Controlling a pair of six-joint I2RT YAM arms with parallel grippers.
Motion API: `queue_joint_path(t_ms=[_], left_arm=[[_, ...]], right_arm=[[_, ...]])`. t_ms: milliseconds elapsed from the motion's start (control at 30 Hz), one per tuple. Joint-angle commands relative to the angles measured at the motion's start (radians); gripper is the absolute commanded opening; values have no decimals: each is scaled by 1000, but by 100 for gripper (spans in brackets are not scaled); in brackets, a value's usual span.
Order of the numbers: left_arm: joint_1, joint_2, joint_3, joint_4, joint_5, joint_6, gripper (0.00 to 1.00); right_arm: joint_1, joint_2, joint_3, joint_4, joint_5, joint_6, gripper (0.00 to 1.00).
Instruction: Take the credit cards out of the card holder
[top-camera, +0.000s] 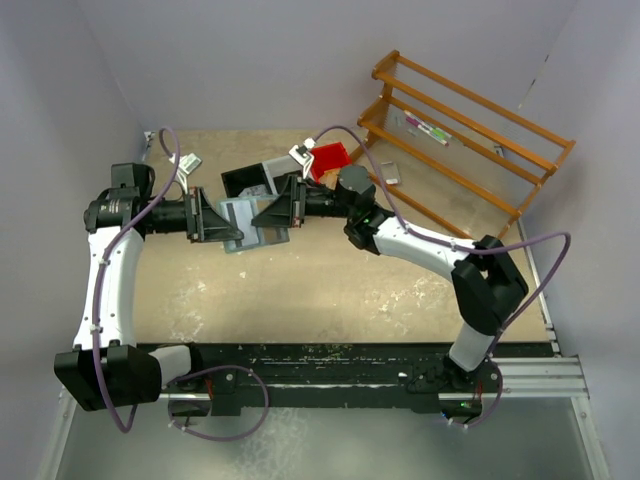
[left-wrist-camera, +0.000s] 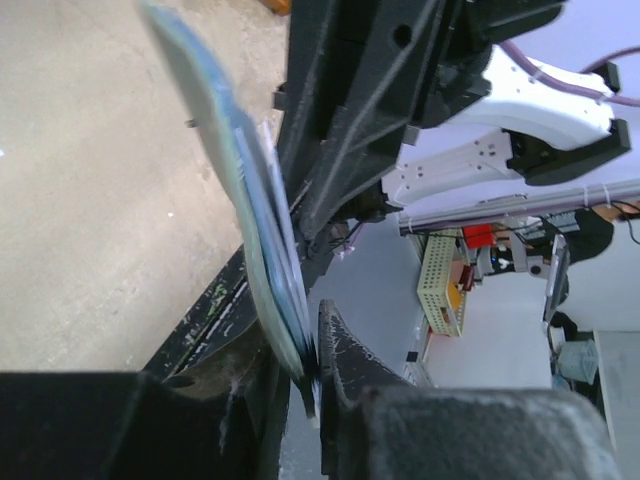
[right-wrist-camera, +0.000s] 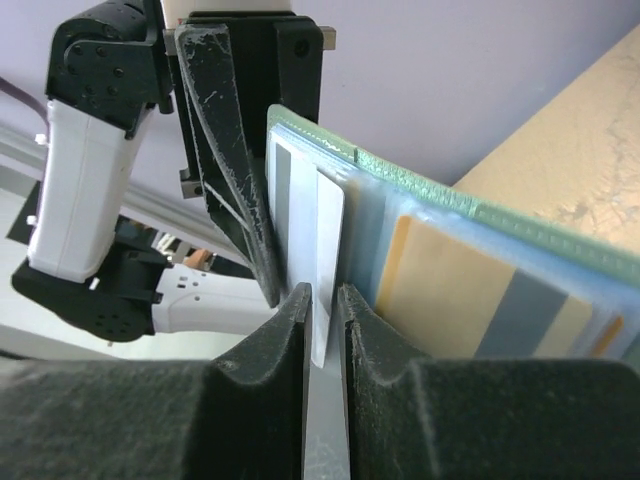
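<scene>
Overhead, your two pincers meet nose to nose above the table (top-camera: 300, 290). The left pincer (top-camera: 222, 226) reaches in from the left and the right pincer (top-camera: 264, 214) from the right. The card holder (top-camera: 243, 236) sits in the short stretch between their tips. A black bin (top-camera: 248, 178) and a red bin (top-camera: 330, 160) lie beyond the right pincer, and a wooden rack (top-camera: 470, 140) stands further off to its right.

From your left wrist, the card holder (left-wrist-camera: 240, 180) shows edge-on, rising away from the left pincer (left-wrist-camera: 308, 388). Its near edge sits between the two fingers, which are drawn in tight on it. The right pincer's black frame is just past the holder, against its far face.

From your right wrist, the right pincer (right-wrist-camera: 322, 320) is closed to a thin slot. A grey-white card (right-wrist-camera: 312, 230) stands upright in that slot, pinched at its lower edge, its upper part against the holder's pages. Just right of the fingers, a tan-orange card (right-wrist-camera: 440, 290) lies in a clear pocket under the mint-green cover. The left pincer grips the holder's far edge, ahead and slightly left.
</scene>
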Motion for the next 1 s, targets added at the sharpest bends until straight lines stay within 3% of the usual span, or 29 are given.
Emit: queue_joint_path(t_ms=[0, 233, 367, 533, 700, 800, 967], left_arm=[[-18, -23, 7, 7, 152, 33, 23], [-18, -22, -11, -13, 280, 84, 23], [-18, -14, 11, -57, 318, 142, 14], [-18, -9, 49, -103, 303, 191, 5], [-18, -13, 50, -107, 283, 190, 3], [-18, -15, 56, -111, 277, 189, 4], [-18, -17, 66, -110, 263, 189, 4]], right_arm=[[45, 19, 11, 259, -60, 130, 18], [58, 73, -22, 488, -77, 284, 15], [58, 91, -38, 562, -102, 339, 17], [58, 69, -57, 537, -137, 317, 26], [62, 48, -48, 433, -146, 243, 30], [68, 50, -31, 365, -138, 202, 30], [78, 64, -21, 325, -125, 172, 18]])
